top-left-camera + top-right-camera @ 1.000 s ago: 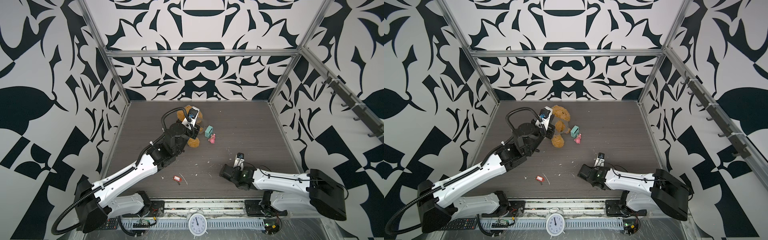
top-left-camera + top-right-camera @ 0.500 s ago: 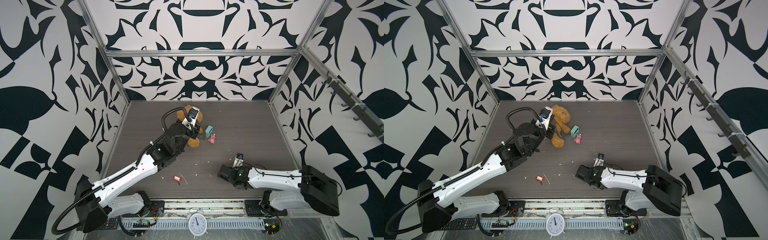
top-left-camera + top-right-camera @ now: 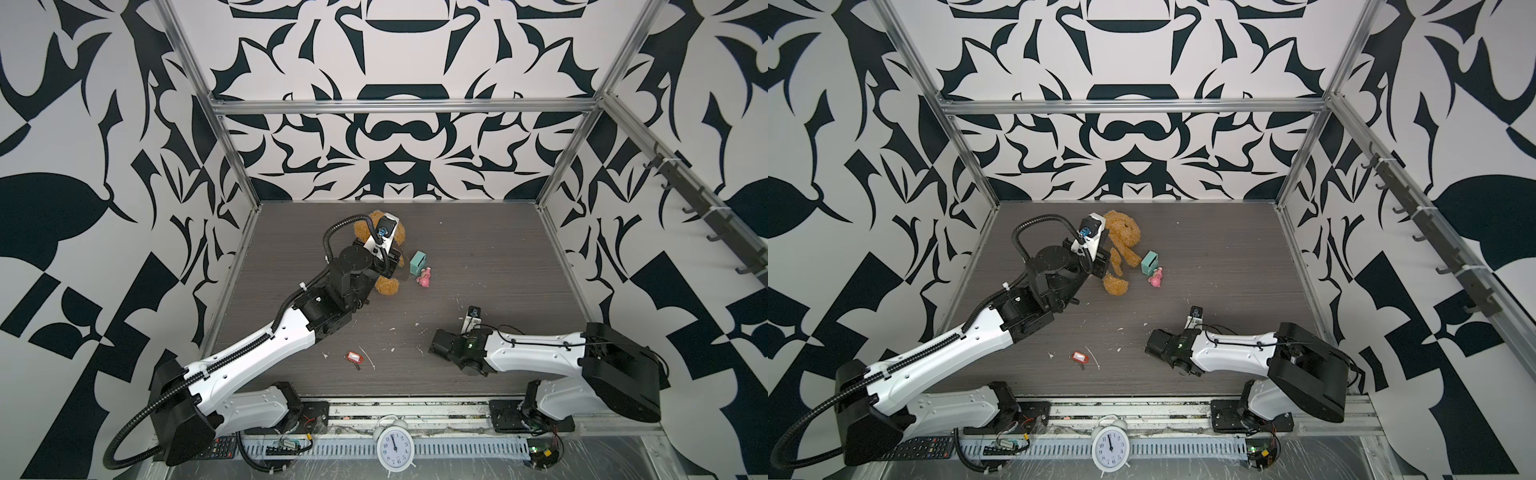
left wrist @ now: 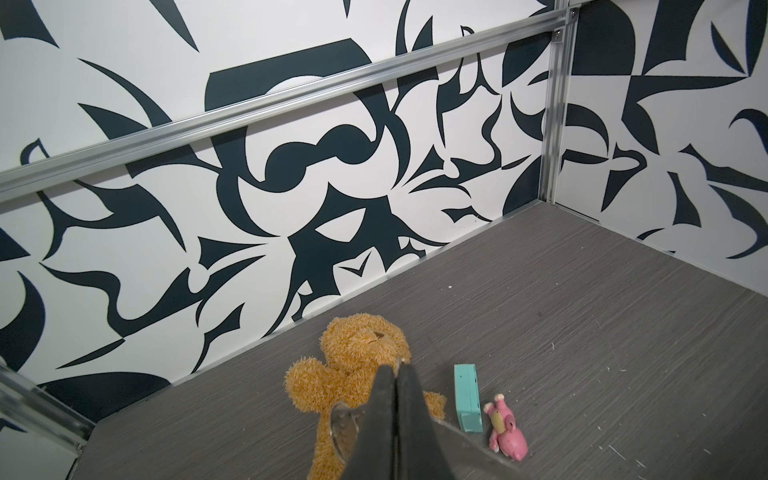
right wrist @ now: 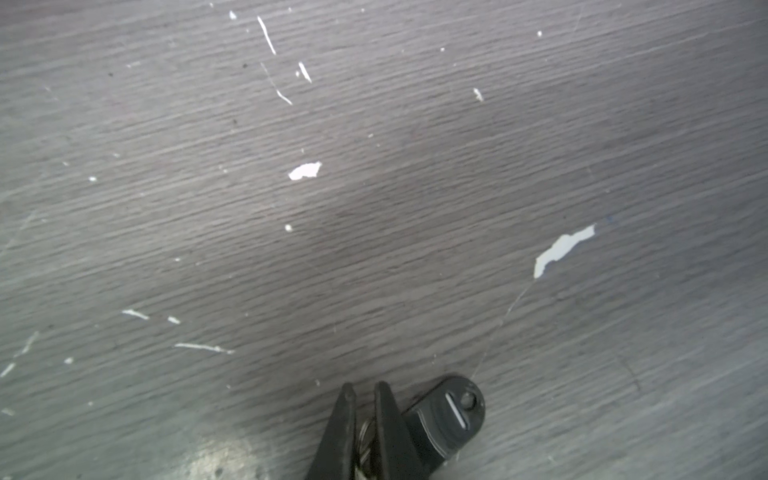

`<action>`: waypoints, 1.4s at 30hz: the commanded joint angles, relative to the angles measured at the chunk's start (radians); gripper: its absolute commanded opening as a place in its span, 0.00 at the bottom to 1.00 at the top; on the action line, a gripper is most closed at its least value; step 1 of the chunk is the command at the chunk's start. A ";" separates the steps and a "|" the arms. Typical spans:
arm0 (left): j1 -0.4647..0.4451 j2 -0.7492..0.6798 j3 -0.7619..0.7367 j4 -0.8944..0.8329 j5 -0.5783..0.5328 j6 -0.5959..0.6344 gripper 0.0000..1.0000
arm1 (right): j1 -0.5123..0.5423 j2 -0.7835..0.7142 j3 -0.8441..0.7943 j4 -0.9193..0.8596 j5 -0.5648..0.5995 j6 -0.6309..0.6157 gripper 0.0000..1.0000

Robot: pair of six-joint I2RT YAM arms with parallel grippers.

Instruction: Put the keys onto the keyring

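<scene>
My left gripper (image 4: 397,370) hangs above the teddy bear, shut on the grey strap (image 4: 457,442), which sticks out on both sides of the jaws. A sliver of silver metal, possibly the keyring (image 4: 402,360), shows at the fingertips. In both top views this gripper (image 3: 392,266) (image 3: 1102,270) is at the back left. My right gripper (image 5: 363,388) is low on the floor, jaws closed on a small silver ring joined to the black fob (image 5: 451,411). The top views show it (image 3: 434,349) (image 3: 1150,347) at the front right. The red tag (image 3: 353,356) (image 3: 1078,356) lies alone on the floor near the front.
A brown teddy bear (image 4: 357,345) (image 3: 1121,232), a teal box (image 4: 467,399) (image 3: 417,262) and a pink toy (image 4: 507,436) (image 3: 424,283) lie by the left gripper. White scraps (image 5: 305,170) litter the floor. A white clock (image 3: 394,444) and a remote (image 3: 921,446) sit beyond the front rail.
The right arm has slid a little to the left along the floor. The left arm has not moved.
</scene>
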State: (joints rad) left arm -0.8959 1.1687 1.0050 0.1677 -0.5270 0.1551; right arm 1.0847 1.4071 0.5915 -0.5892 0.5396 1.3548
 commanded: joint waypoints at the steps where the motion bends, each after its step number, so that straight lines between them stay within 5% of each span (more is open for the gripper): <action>1: 0.005 -0.008 0.006 0.035 0.002 -0.002 0.00 | 0.008 -0.006 0.026 -0.060 0.014 0.000 0.13; 22: 0.005 -0.005 0.009 0.033 0.007 -0.003 0.00 | 0.036 -0.005 0.056 -0.115 0.019 -0.022 0.21; 34: 0.005 -0.006 0.010 0.030 0.008 -0.002 0.00 | 0.036 -0.007 0.039 -0.103 0.016 -0.020 0.06; 42: 0.005 -0.005 0.010 0.029 0.009 -0.002 0.00 | 0.037 -0.008 0.036 -0.097 0.013 -0.023 0.15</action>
State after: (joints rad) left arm -0.8959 1.1687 1.0050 0.1673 -0.5266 0.1551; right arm 1.1156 1.4090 0.6239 -0.6647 0.5354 1.3312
